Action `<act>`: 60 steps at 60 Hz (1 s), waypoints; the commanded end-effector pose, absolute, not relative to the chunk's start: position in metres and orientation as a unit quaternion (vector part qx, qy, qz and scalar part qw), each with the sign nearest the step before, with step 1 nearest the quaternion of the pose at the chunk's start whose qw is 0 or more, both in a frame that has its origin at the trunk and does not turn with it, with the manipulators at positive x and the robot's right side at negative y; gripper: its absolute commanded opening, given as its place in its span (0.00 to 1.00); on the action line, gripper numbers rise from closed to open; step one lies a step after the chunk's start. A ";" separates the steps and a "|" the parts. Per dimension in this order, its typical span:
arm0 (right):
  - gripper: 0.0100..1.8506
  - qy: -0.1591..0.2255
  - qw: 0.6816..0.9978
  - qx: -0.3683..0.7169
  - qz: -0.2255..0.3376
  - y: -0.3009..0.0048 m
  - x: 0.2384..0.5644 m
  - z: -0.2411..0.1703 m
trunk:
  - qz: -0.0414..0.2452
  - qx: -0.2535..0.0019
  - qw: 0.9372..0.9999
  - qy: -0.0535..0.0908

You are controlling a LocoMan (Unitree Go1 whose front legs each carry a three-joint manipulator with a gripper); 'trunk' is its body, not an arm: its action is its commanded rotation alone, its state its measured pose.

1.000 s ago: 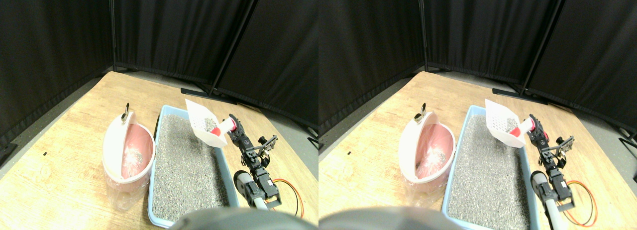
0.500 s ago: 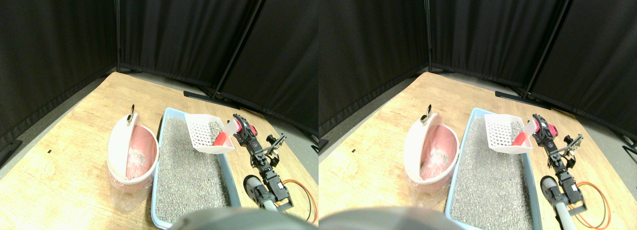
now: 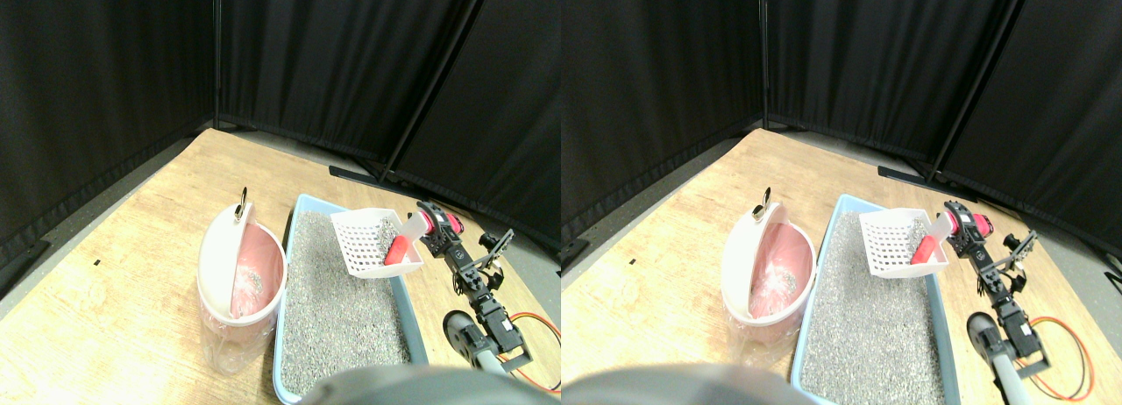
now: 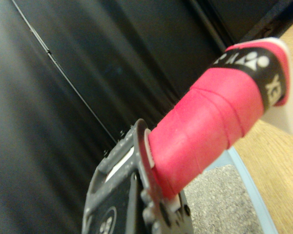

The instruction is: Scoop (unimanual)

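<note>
A white slotted scoop (image 3: pixel 368 238) with a red wrapped handle (image 3: pixel 405 245) hangs level above the far end of a light-blue tray (image 3: pixel 284 335) filled with grey litter (image 3: pixel 337 309). My right gripper (image 3: pixel 429 225) is shut on the end of the handle, reaching in from the tray's right side. In the wrist view the pink wrapped handle (image 4: pixel 210 122) runs out past the dark jaw frame, with the litter (image 4: pixel 219 204) and the blue tray rim (image 4: pixel 254 190) beneath it. What lies inside the scoop is too small to tell.
A pink bin (image 3: pixel 250 278) with a white half-open lid (image 3: pixel 219 260) stands just left of the tray on the wooden floor (image 3: pixel 114 273). An orange cable (image 3: pixel 543 322) loops by the arm. Black curtains (image 3: pixel 307 63) close off the back.
The scoop has tipped from a steep upward tilt to level and sits slightly lower over the tray. The whole picture has shifted, so the camera moved.
</note>
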State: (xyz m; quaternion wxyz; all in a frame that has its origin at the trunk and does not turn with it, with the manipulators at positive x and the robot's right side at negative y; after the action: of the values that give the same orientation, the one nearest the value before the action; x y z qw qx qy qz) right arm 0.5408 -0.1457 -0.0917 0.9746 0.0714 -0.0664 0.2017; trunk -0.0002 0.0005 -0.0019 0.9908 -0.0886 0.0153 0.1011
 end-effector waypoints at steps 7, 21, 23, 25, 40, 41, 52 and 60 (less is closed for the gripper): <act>0.02 -0.113 0.962 0.059 0.242 -0.141 0.540 -0.073 | 0.116 -0.090 0.989 0.012; 0.02 -0.102 0.964 0.072 0.233 -0.135 0.540 -0.066 | 0.129 -0.096 0.987 0.011; 0.02 -0.101 0.964 0.073 0.235 -0.134 0.540 -0.066 | 0.130 -0.096 0.987 0.010; 0.02 -0.102 0.962 0.072 0.243 -0.133 0.541 -0.067 | 0.132 -0.097 0.986 0.009; 0.02 -0.105 0.955 0.059 0.270 -0.120 0.543 -0.064 | 0.151 -0.103 0.983 0.005; 0.02 -0.107 0.954 0.054 0.275 -0.119 0.543 -0.064 | 0.152 -0.104 0.983 0.004; 0.02 -0.098 0.950 0.038 0.293 -0.110 0.545 -0.065 | 0.165 -0.109 0.980 0.003; 0.02 -0.092 0.951 0.027 0.293 -0.104 0.547 -0.067 | 0.175 -0.114 0.978 0.004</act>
State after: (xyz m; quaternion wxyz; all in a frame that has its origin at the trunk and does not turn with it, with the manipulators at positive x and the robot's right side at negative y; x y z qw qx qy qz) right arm 0.5503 -0.1040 -0.0749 0.9565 0.0221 -0.0671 0.2830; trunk -0.0015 0.0020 -0.0024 0.9798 -0.1148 0.0023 0.1637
